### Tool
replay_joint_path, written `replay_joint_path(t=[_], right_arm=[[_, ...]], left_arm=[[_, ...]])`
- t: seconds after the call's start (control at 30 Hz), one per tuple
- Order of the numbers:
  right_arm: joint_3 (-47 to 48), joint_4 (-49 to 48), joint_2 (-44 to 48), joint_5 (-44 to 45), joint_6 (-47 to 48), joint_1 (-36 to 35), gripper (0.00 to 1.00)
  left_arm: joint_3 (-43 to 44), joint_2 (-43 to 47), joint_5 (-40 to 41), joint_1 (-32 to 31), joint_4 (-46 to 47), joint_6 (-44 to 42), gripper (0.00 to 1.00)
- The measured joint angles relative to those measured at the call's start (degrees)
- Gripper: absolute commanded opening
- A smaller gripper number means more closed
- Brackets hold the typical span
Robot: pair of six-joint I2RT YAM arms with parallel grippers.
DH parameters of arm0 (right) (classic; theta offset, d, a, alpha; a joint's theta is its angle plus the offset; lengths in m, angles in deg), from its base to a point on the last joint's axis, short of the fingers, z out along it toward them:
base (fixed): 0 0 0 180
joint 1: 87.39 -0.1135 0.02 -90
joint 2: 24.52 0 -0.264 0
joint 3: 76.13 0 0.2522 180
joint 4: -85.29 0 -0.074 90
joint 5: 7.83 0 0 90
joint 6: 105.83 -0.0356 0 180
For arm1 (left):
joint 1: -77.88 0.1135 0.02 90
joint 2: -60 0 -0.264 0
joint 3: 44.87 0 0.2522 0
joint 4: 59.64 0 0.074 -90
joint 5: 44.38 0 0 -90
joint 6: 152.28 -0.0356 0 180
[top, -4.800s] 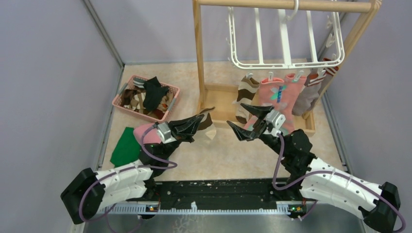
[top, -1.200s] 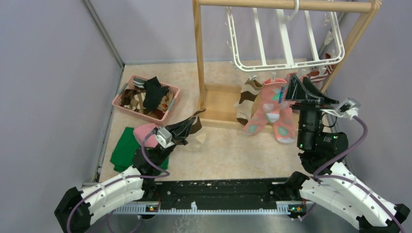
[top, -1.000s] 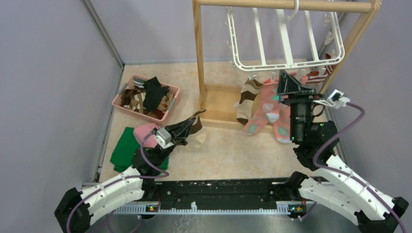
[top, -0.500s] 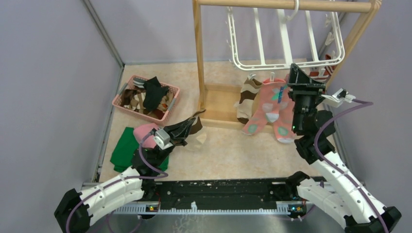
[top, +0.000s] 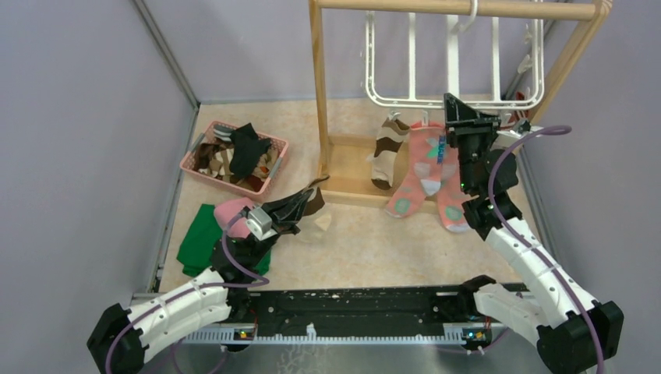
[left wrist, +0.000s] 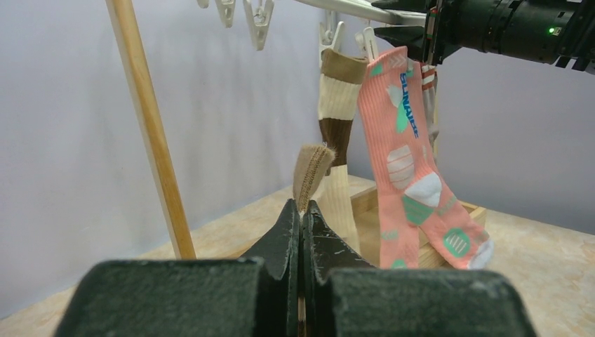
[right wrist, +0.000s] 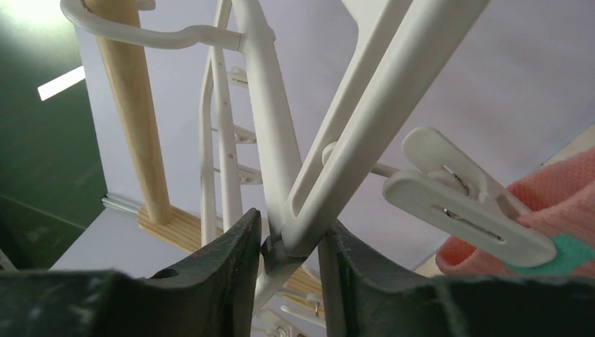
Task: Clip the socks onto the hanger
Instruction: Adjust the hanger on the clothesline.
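The white hanger (top: 452,62) hangs by its hook from the wooden stand's top bar. A brown-cream striped sock (top: 383,152) and salmon pink socks (top: 421,167) dangle from its front clips. My right gripper (top: 454,107) is raised to the hanger's front rim. In the right wrist view its jaws (right wrist: 289,235) are closing on a junction of the hanger's bars (right wrist: 337,154), beside a clip (right wrist: 456,196) that holds pink fabric. My left gripper (top: 300,204) stays well above the table, shut on a brown-cream sock (left wrist: 312,168) whose tan cuff sticks up from the fingertips.
A pink basket (top: 204,134) with more socks stands at the back left. A green cloth (top: 201,234) and a pink cloth (top: 234,210) lie by the left arm. The wooden stand's post (top: 318,93) stands left of the hanging socks, and its base tray (top: 351,167) lies below them.
My right gripper rose to the hanger's rim and narrowed onto the bars. The hanger and its hanging socks swung left. The left arm has kept still with its sock.
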Motion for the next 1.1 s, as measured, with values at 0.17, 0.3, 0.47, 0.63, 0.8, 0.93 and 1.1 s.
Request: replay_joint_path(t=[0.17, 0.3, 0.47, 0.63, 0.8, 0.93, 1.1], right_arm=[[0.0, -2.64, -1.44, -1.99, -2.64, 0.31, 0.06], [0.0, -4.04, -1.7, -4.13, -2.1, 0.48, 0.0], [0.0, -3.98, -1.62, -7.52, -3.98, 1.68, 0.0], [0.0, -3.48, -1.53, -15.1, -7.76, 6.82, 0.0], [0.96, -6.6, -5.77, -24.33, -13.16, 10.71, 0.0], [3.74, -9.97, -11.56, -29.94, -16.7, 11.17, 0.0], [4.83, -9.97, -12.48, -33.81, -17.33, 11.17, 0.16]], left_arm=[[0.0, 0.09, 0.0, 0.0, 0.0, -0.02, 0.0], [0.0, 0.39, 0.0, 0.02, -0.33, -0.02, 0.0], [0.02, 0.39, 0.0, 0.0, -0.37, -0.02, 0.0], [0.09, 0.2, -0.04, 0.0, -0.37, 0.0, 0.0], [0.2, -0.13, -0.04, 0.0, -0.42, 0.0, 0.0], [0.24, -0.09, -0.02, 0.0, -0.81, -0.02, 0.0], [0.28, -0.02, -0.02, 0.0, -1.57, -0.02, 0.0]])
